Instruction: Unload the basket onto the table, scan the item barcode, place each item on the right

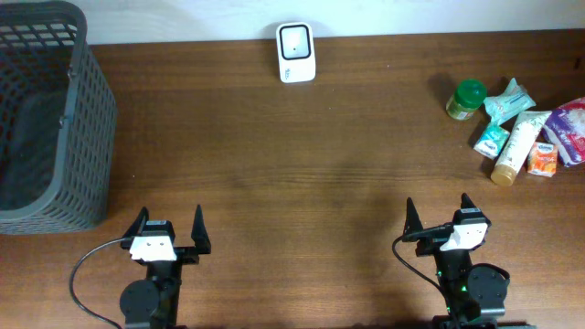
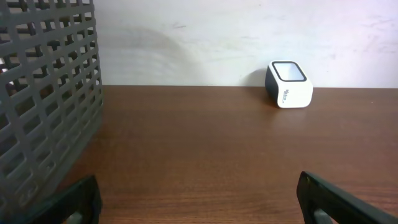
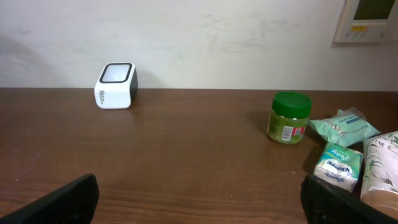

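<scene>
Overhead, grey basket (image 1: 91, 137) far left, contents unclear, green-lidded jar (image 1: 467, 99) right

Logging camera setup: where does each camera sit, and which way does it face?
Overhead: above the table, looking straight down; left claw and right claw at bottom edge.
Left wrist: low, facing the back wall, basket and scanner; own fingertips in bottom corners.
Right wrist: low, facing likewise, scanner and jar; own fingertips too.
Shared: scanner in all three.

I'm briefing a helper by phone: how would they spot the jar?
Go to the wooden table's far right end, where small packages lie clustered. The jar stands at the cluster's left edge. Only it has a round green lid.
</scene>
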Controlling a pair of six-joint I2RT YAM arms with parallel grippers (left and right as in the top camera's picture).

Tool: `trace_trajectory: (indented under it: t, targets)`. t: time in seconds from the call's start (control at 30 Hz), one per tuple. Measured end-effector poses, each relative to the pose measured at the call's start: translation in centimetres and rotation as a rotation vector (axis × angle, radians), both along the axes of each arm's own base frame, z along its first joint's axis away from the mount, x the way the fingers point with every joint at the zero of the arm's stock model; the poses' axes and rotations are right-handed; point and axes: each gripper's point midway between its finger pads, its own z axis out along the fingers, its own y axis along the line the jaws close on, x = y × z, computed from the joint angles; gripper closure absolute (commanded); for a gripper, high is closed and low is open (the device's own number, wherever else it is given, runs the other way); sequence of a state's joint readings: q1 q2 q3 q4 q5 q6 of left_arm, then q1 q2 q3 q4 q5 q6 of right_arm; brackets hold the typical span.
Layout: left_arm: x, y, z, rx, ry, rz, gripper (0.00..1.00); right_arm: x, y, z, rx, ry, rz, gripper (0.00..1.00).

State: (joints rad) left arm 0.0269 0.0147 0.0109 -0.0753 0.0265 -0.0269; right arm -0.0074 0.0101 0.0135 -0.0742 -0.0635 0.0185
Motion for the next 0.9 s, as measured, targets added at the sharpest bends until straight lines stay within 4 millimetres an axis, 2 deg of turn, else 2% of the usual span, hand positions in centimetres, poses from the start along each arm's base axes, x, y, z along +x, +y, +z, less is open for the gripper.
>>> trace_trajectory:
  t: [0.9]
  targets:
    - [0.00,0.00,0.00,0.000,0.000,0.000,0.01,0.02,-0.43,-0.04,-0.004,0.001,-0.025,0.01]
